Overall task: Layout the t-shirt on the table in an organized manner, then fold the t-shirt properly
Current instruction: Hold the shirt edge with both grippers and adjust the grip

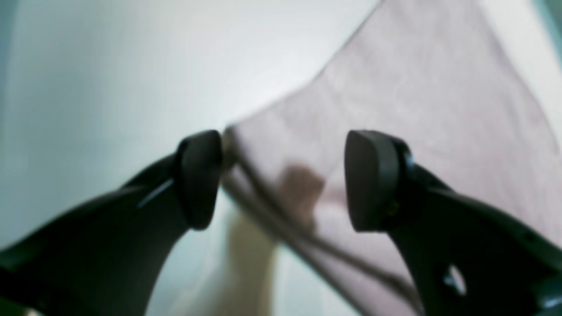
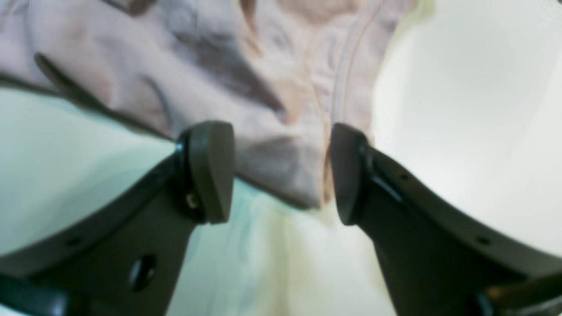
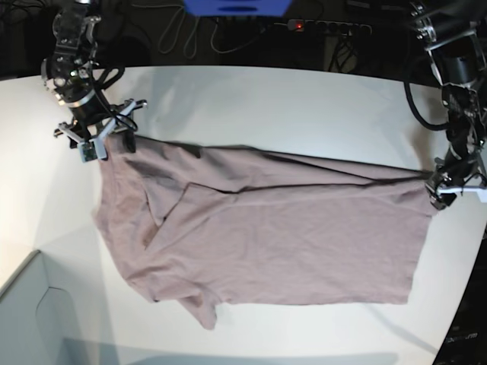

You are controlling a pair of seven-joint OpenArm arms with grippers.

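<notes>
- The t-shirt (image 3: 266, 236) lies spread across the white surface (image 3: 304, 106), mostly flat, with a diagonal fold running through its far half and a rumpled sleeve at the near left.
- My right fingers (image 2: 281, 173) stand apart, straddling a bunched corner of cloth at the shirt's far left; they do not yet pinch it.
- My left fingers (image 1: 283, 180) are also parted, with the hemmed edge at the shirt's far right lying between them, its corner just beside one pad (image 1: 199, 177).
- I judge this is the laying-out step: both far corners are lined up for a grip.
- Next I should close my left fingers alone on their corner, then draw that layer a little toward the near side and release it before any folding starts.
</notes>
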